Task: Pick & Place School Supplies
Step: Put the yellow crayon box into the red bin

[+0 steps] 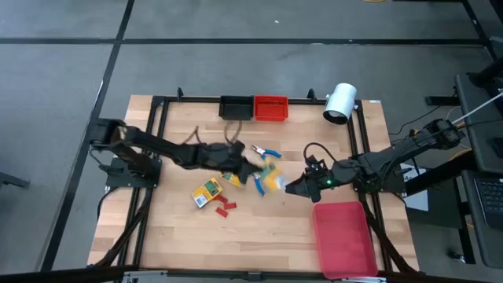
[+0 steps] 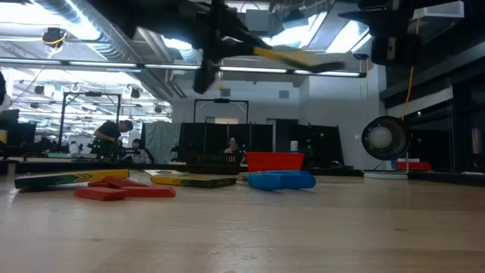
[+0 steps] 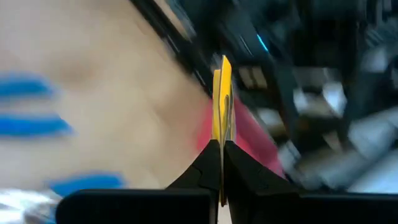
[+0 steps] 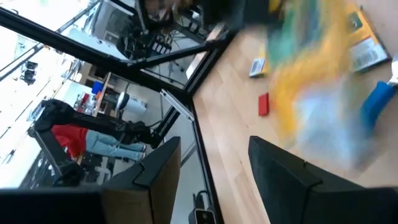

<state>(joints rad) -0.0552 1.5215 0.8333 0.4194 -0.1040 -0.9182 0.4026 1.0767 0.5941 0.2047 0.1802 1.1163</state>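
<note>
Edgewise, yellow box (image 3: 222, 99) between left end effector (image 3: 222, 163) fingers.

Past my right tool's (image 4: 208, 171) spread fingers I see a blurred yellow-green box (image 4: 305, 68) over the worktop (image 4: 233, 106), one small red piece (image 4: 263, 104) beside it.

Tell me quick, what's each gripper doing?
Left gripper: shut on a yellow box.
Right gripper: open, holding nothing.

I see one small yellow-and-green printed box (image 3: 222, 99) pinched edge-on in my left hand (image 3: 222, 163), lifted above mid-table. A second box (image 1: 207, 192) lies flat beside tiny red pieces (image 1: 225, 207); a blue-handled metal tool (image 1: 266, 152) lies toward the far edge.
</note>
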